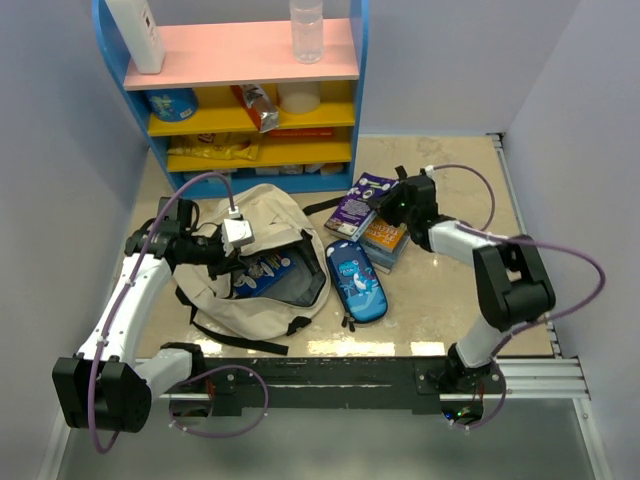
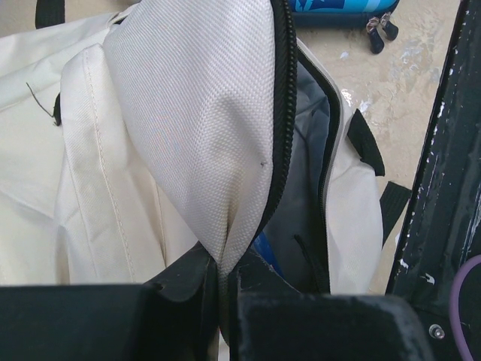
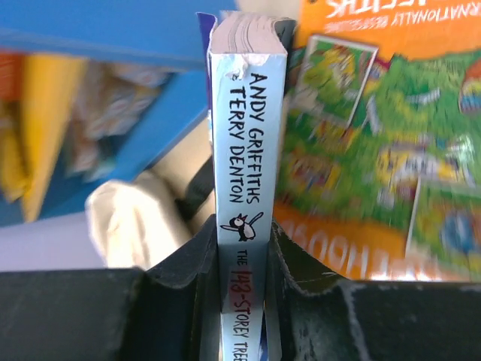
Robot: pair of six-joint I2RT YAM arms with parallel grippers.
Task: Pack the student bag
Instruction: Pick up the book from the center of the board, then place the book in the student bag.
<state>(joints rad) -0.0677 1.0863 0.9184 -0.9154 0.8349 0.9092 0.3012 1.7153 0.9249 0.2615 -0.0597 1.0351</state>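
The student bag (image 1: 258,215), a cream backpack with black straps, lies open on the table left of centre, with a blue-covered item (image 1: 268,270) inside it. My left gripper (image 1: 240,258) is shut on the edge of the bag's cream flap (image 2: 195,113), holding it up beside the black zipper; the dark lining (image 2: 301,188) shows past it. My right gripper (image 1: 383,206) is shut on a purple-covered book (image 1: 355,205). In the right wrist view the book's pale blue spine (image 3: 244,113) stands pinched between the fingers of that gripper (image 3: 244,233).
An orange-covered book (image 1: 385,240) (image 3: 376,113) lies under the held one. A blue pencil case (image 1: 357,282) (image 2: 342,11) lies right of the bag. A blue shelf unit (image 1: 245,90) with a bottle and snacks stands at the back. White walls close both sides.
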